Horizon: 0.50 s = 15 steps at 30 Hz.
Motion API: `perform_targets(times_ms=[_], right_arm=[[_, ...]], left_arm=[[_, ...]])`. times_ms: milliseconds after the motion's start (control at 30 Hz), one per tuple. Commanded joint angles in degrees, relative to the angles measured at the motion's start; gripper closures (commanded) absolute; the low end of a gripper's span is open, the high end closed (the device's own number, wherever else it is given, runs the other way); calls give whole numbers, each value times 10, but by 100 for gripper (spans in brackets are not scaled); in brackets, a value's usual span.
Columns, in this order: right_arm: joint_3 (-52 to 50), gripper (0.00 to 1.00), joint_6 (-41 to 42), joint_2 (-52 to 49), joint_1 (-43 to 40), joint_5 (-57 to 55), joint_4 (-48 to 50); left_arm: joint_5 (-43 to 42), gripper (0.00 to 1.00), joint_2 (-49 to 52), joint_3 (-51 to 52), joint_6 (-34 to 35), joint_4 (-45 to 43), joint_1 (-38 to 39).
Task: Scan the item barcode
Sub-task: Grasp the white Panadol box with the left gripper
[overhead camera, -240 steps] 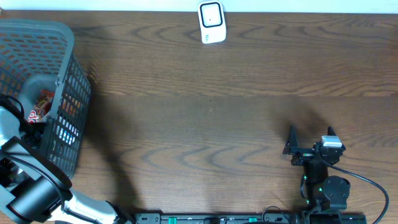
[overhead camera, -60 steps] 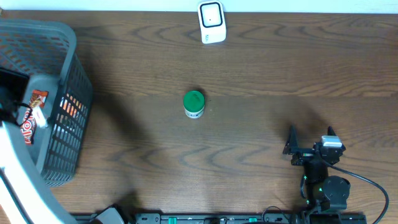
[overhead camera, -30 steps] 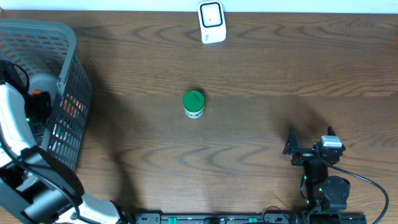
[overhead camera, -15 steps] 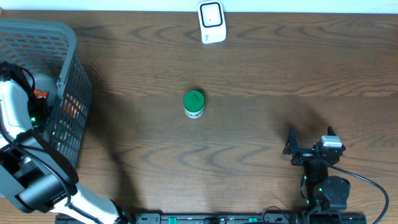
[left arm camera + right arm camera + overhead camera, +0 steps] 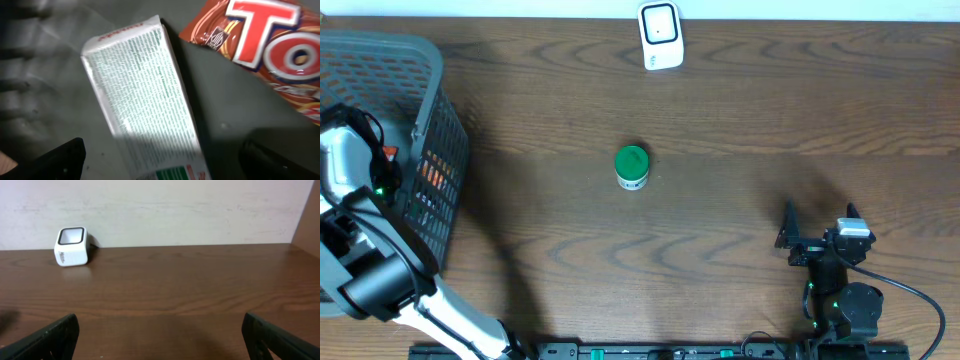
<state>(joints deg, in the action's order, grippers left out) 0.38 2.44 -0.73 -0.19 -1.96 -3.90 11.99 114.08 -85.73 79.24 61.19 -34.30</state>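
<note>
Nearest, at the right front of the wooden table (image 5: pixel 740 120), the right gripper (image 5: pixel 819 215) rests with its jaws spread wide, holding nothing. On the left, the left arm reaches down into a grey mesh basket (image 5: pixel 430 110). The left gripper (image 5: pixel 167 160) hangs fully spread and empty over 1 white packet (image 5: pixel 145 95) with green print, which lies flat beside 1 red snack bag (image 5: pixel 265 50). At mid-table stands 1 green-lidded jar (image 5: pixel 632 166), upright. Farthest back, by the wall, sits the white scanner (image 5: pixel 661 36).
</note>
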Motion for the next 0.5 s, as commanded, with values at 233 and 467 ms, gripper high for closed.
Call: perform_targets(times_ms=[233, 467], right_arm=[[-1, 1, 7, 1, 6, -3, -2], [-1, 1, 7, 1, 6, -3, -2]], left_arm=[[12, 1, 52, 14, -16, -6, 0], [12, 3, 58, 64, -16, -61, 0]])
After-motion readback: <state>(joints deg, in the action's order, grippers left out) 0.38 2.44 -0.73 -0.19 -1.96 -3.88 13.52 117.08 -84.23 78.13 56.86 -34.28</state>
